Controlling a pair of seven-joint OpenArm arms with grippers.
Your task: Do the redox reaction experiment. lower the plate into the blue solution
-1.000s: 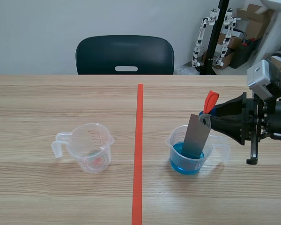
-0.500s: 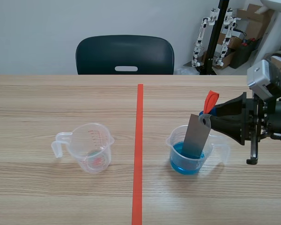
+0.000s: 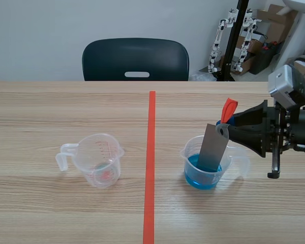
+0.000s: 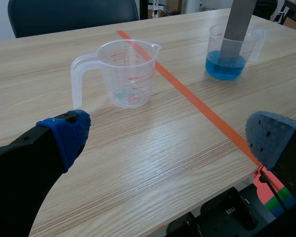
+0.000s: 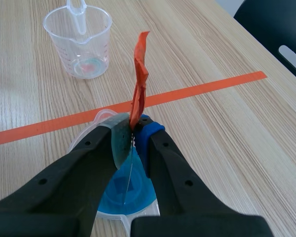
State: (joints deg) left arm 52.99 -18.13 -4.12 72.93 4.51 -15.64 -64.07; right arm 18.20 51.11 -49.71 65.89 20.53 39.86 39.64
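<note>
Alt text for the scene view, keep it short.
The right fingers hold a grey plate by its top, its lower end dipped in the blue solution of a clear cup. A second cup stands across the orange tape line, with a dark chair behind the wooden table.

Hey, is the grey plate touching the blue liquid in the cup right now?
Touching. The scene view shows the plate with its lower end sunk below the surface of the blue liquid inside the cup; the left wrist view agrees.
</note>
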